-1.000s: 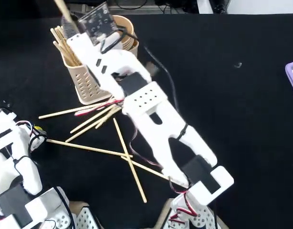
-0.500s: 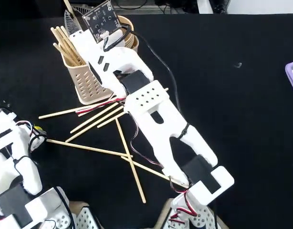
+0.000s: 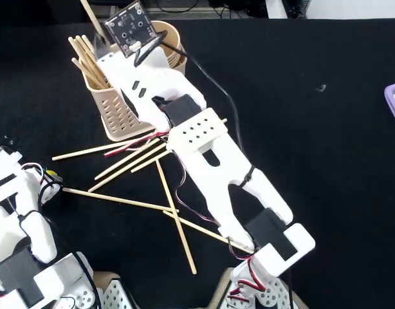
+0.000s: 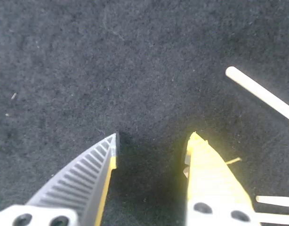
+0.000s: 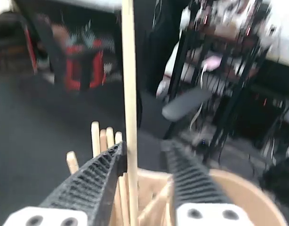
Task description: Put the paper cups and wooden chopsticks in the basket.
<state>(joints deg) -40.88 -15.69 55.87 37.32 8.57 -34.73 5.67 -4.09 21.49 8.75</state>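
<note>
From above, the right arm (image 3: 204, 148) stretches to the basket (image 3: 117, 112) at the tabletop's (image 3: 313, 161) far left corner, a stack of cups in it and loose chopsticks (image 3: 120, 199) before it; the left wrist view has the left gripper (image 4: 151, 139) spread over the tabletop; the right wrist view has the right gripper (image 5: 144, 148) spread, an upright chopstick (image 5: 129, 70) against one finger.
</note>
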